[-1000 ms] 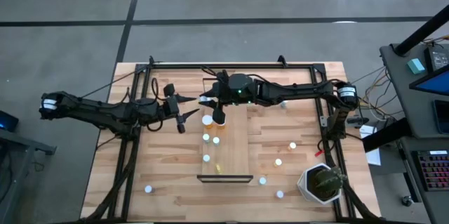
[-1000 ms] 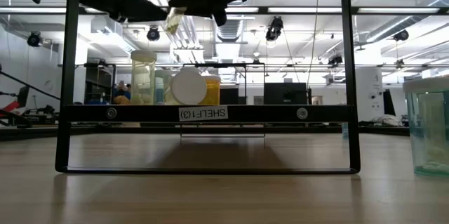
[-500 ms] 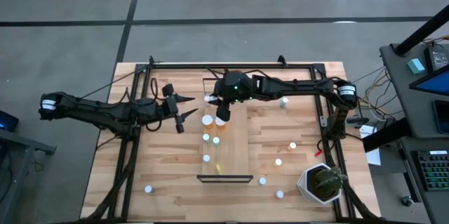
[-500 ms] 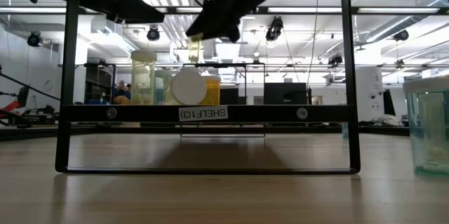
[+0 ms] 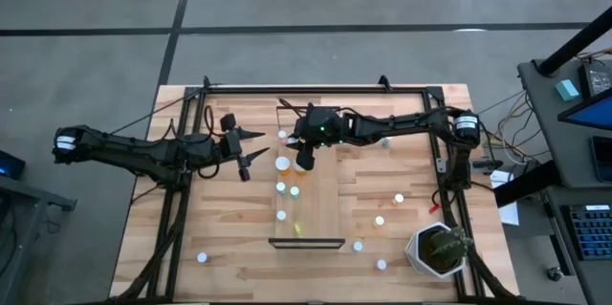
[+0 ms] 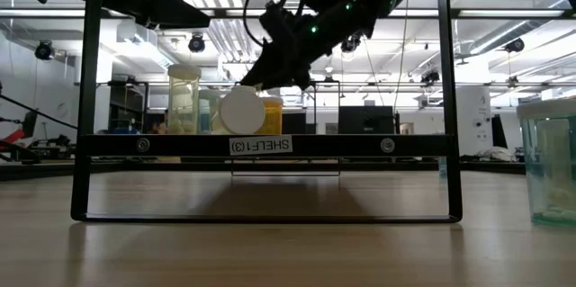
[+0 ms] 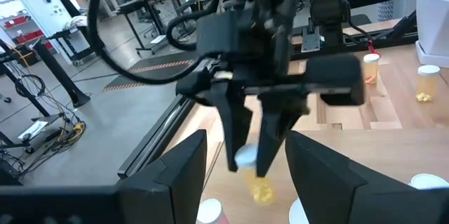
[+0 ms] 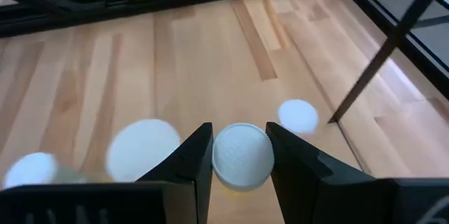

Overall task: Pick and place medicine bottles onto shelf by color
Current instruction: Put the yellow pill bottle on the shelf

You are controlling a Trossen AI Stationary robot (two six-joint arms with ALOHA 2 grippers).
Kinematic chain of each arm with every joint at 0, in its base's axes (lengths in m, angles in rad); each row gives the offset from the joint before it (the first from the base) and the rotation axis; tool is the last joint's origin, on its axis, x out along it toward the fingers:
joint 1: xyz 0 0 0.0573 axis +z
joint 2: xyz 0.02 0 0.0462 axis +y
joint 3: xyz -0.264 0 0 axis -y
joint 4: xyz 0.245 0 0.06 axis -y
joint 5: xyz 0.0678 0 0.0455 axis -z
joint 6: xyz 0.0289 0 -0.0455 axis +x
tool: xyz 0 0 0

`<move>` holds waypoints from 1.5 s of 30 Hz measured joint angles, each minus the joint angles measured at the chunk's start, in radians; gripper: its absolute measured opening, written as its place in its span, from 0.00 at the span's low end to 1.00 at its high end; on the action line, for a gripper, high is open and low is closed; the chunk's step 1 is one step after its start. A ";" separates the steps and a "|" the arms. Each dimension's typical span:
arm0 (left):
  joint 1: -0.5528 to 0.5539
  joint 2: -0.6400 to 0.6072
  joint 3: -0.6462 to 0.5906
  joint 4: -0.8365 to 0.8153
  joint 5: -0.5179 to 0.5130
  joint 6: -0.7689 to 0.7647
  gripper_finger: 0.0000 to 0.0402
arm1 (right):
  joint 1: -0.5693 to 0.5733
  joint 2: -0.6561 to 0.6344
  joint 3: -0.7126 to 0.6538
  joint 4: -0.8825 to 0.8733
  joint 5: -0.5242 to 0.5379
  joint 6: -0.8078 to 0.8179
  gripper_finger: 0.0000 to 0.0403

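Note:
My right gripper hangs over the far end of the shelf, a light-wood plank with a dark rail at its near end. It is shut on a small bottle with a white cap and a yellowish body. Several medicine bottles stand on the shelf, among them a wide white-capped one and an orange one. Another bottle lies on its side with its cap facing the low view. My left gripper waits open and empty to the left of the shelf. My right gripper pinches the bottle at its white cap between the two fingers. The fingers slant down from the table's right side. The bottle's yellowish body hangs below the fingertips, tilted and clear of the shelf.
Loose white-capped bottles lie on the table right of the shelf, and one lies near the front left. A potted plant stands at the front right corner. Black frame rails run along the table's edges.
My right gripper has come down toward the shelf's far end with the bottle and has tipped further nose-down. The bottle stays in its fingers, clear of the shelf.

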 joint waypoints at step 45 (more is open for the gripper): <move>0.003 0.000 -0.013 0.004 -0.030 0.000 0.44 | -0.044 0.072 0.032 -0.044 -0.105 -0.090 0.34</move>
